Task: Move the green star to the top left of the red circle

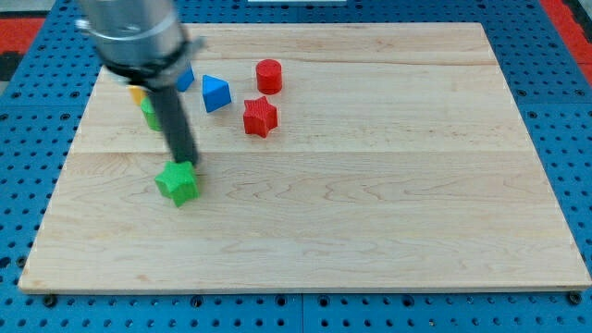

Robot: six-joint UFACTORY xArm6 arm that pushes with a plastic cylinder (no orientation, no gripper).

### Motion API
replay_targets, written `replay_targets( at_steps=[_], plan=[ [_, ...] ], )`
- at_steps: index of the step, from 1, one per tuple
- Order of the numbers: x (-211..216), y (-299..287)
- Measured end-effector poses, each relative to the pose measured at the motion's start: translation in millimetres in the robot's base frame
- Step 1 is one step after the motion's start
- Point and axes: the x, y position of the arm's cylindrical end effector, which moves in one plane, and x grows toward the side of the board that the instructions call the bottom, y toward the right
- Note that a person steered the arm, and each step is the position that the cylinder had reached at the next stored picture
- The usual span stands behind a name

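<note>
My tip (189, 165) touches the top edge of the green star (177, 182), which sits on the wooden surface (370, 185) well below and to the view's left of the red circle (268, 75), with a red star (260, 117) and blue block (215, 92) between; there is no gripper.

Two red blocks: red cylinder (268, 75), red star (260, 117). Two blue blocks (215, 93) (185, 78). Two green: green star (177, 182), partly hidden green block (148, 113). One yellow block (137, 92), mostly hidden.

Green star (178, 182) flat on board, view's lower left, well apart from red circle (269, 75) near top.
</note>
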Motion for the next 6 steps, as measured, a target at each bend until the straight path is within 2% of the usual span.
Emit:
replay_targets(
  at_steps=[1,2,3,4,6],
  plan=[
    [9.0,-59.0],
    [14.1,-82.7],
    [36.7,-108.2],
    [51.4,-59.0],
    [36.1,83.5]
  ],
)
